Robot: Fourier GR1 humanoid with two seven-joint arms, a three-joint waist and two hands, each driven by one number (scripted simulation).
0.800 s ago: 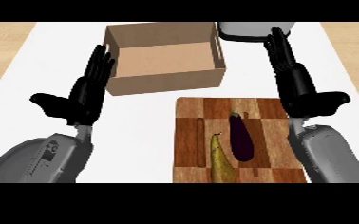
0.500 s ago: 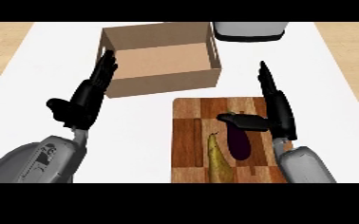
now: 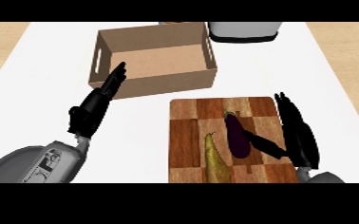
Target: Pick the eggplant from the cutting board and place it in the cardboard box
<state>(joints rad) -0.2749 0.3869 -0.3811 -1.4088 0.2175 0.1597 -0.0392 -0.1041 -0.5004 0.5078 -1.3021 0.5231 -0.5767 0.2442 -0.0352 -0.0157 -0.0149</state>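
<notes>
Reaching step, I judge: black right hand [image 3: 298, 135], fingers straight and thumb spread toward the dark purple eggplant [image 3: 237, 135] on the wooden cutting board [image 3: 191, 137], must next curl round it, with the open brown cardboard box [image 3: 155, 59] far left.

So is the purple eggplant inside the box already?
No, the eggplant lies on the cutting board, and the cardboard box shows only its bare floor.

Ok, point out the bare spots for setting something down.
Free: the cardboard box floor, and white counter right of it. Board's top left corner is bare. Crowded: cutting board middle, where eggplant, yellow pear and right hand sit.
</notes>
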